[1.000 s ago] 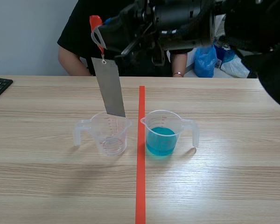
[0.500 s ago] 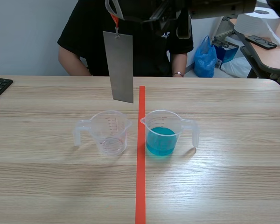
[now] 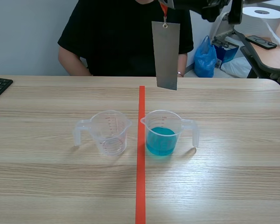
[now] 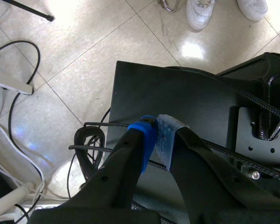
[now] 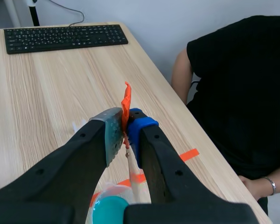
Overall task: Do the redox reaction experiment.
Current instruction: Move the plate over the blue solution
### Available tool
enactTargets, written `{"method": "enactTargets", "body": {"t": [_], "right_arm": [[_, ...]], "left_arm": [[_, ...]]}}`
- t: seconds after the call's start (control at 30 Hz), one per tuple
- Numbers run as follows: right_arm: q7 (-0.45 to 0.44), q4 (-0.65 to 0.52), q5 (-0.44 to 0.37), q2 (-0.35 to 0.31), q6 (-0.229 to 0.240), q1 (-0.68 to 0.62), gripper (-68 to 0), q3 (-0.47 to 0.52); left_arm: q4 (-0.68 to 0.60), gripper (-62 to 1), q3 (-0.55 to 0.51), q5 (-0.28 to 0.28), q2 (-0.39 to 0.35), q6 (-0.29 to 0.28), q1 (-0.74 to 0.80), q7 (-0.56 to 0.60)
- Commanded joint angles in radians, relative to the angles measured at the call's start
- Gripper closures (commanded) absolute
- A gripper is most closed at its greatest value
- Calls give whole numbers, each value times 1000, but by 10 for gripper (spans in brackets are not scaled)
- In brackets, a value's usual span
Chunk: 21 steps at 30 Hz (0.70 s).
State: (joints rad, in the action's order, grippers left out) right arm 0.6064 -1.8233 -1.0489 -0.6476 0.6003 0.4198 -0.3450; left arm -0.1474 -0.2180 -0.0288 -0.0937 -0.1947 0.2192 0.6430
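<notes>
Right end effector point(image 5: 125, 123) aloft with plate point(image 3: 165, 55)

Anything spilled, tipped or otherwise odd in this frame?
Nothing stands out. The empty cup and the cup of blue liquid stand upright, no spill visible; the metal plate hangs by its orange tag from the right gripper.

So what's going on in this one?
The right tool pinches an orange tag, and a grey metal strip hangs from it above the cup of blue liquid, not yet dipped. An empty clear cup stands beside that cup, across the tape line. The left tool is shut on nothing, away from the table. A person sits behind.
</notes>
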Motion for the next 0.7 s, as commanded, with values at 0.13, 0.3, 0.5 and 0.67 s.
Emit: {"method": "enactTargets", "body": {"t": [0.13,0.3,0.5,0.67], "right_arm": [[-21,13,-14,-15,14,-28,-6,36],[-27,35,-14,-20,21,-48,-6,46],[-36,47,-14,-20,34,-49,-6,46],[-36,47,-14,-20,48,-50,-6,46]], "left_arm": [[-6,-27,-3,0,-1,-3,8,11],[-6,-27,-3,0,-1,-3,8,11],[-6,-27,-3,0,-1,-3,8,10],[-6,-27,-3,0,-1,-3,8,10]]}}
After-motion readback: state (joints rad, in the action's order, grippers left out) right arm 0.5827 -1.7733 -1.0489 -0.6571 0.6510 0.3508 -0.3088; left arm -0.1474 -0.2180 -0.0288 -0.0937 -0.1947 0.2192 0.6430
